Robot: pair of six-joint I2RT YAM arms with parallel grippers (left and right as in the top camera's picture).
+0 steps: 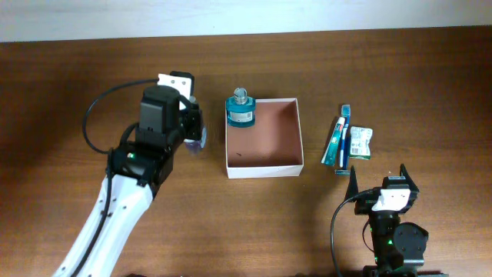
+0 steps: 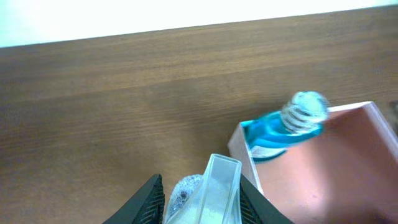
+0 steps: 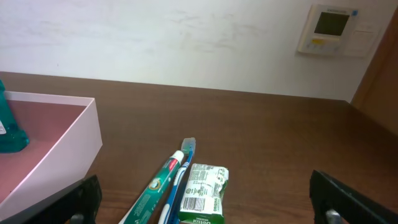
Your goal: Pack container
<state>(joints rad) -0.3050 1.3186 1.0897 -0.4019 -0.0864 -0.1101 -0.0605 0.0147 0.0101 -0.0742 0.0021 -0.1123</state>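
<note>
The container (image 1: 265,171) sits mid-table with a blue bottle (image 1: 240,112) at its far left corner; I can't tell whether the bottle stands inside or rides the rim. Just beside the left wall, the left gripper (image 1: 194,140) pinches a white-capped bottle. Swung across low, it could clip the wall or topple the blue bottle. The right gripper (image 1: 382,178) gapes wide, empty.
</note>
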